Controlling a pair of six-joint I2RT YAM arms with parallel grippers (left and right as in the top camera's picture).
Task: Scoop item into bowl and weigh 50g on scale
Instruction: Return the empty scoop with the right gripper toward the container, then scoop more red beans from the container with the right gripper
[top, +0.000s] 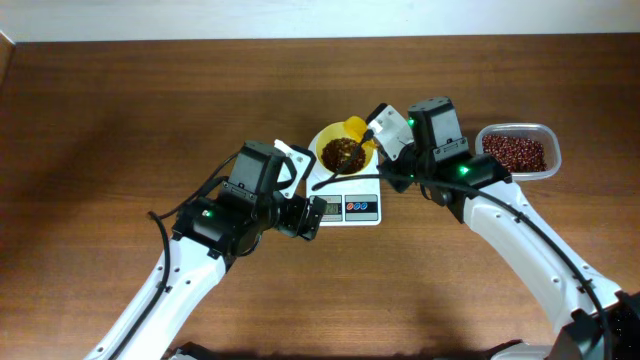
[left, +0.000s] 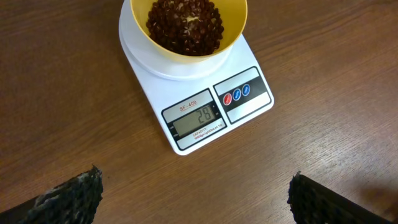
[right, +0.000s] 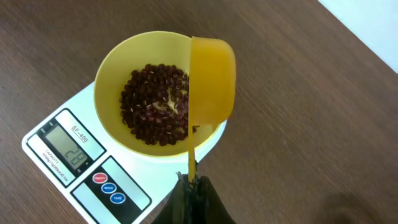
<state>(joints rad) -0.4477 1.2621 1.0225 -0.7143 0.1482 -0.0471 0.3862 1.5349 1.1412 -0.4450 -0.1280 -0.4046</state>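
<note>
The pale-yellow bowl (top: 329, 140) stands on the white scale (top: 362, 210) and holds a layer of reddish-brown beans (right: 152, 106). The scale's display (left: 196, 118) reads 28. My right gripper (right: 194, 183) is shut on the thin handle of the yellow scoop (right: 211, 78), whose cup is tipped on its side over the bowl's right rim (right: 109, 74). In the overhead view the scoop (top: 355, 127) sits at the bowl's upper right. My left gripper (left: 196, 193) is open and empty, at the left side of the scale, touching nothing.
A clear rectangular container (top: 545, 135) of more beans (top: 515, 152) stands at the right, behind my right arm. The brown wooden table (top: 120, 120) spreads wide to the left and front.
</note>
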